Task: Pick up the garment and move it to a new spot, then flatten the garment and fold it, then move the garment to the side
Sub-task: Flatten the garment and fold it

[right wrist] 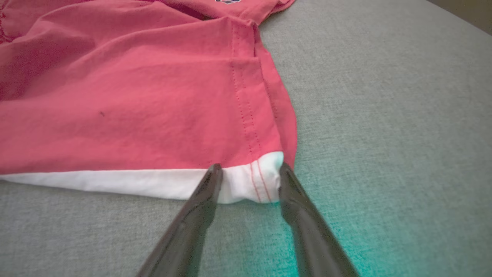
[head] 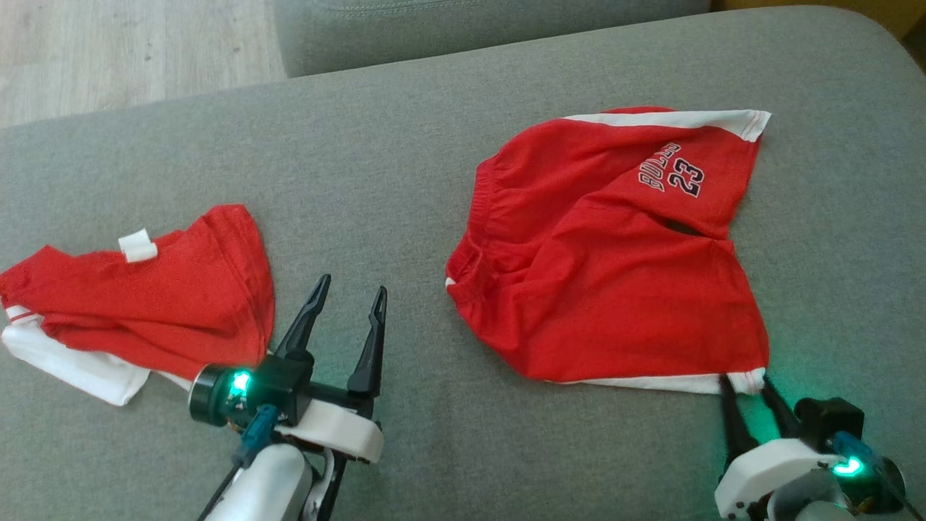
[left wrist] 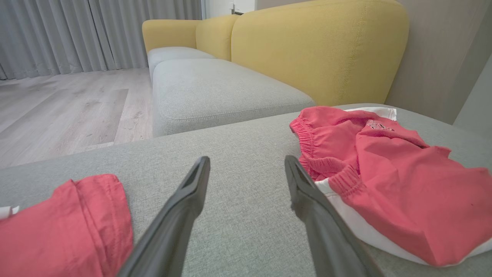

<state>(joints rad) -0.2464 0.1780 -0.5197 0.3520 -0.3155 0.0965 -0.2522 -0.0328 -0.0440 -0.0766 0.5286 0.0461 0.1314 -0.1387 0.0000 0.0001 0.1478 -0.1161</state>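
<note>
— On the grey seat (head: 405, 159), what was entered first?

— Item one: red shorts (head: 608, 289). They lay on the right half of the seat, spread out but rumpled. The elastic waistband faced the middle. White bands ran along the far and near edges, and a "23" print (head: 687, 177) sat on the far leg.

— Item two?

— A second red garment (head: 145, 304) with white trim, bunched at the seat's left edge, well apart from the shorts.

— And the left fingers (head: 378, 307)?

— Spread wide and holding nothing. They pointed over bare seat between the two garments, with the wrist just beside the second garment. The tips touched neither garment.

— The right fingers (right wrist: 203, 204)?

— At the near right corner of the shorts, partly open. One tip stood on each side of the white hem corner, and that corner bulged up between them. A gap remained, so the hem was not clamped. Green wrist light fell on the seat beside them.

— Anything in the surroundings?

— Another grey seat (left wrist: 215, 88), yellow backrests (left wrist: 319, 50), a pale wood floor (head: 108, 51) and grey curtains (left wrist: 77, 34).
</note>
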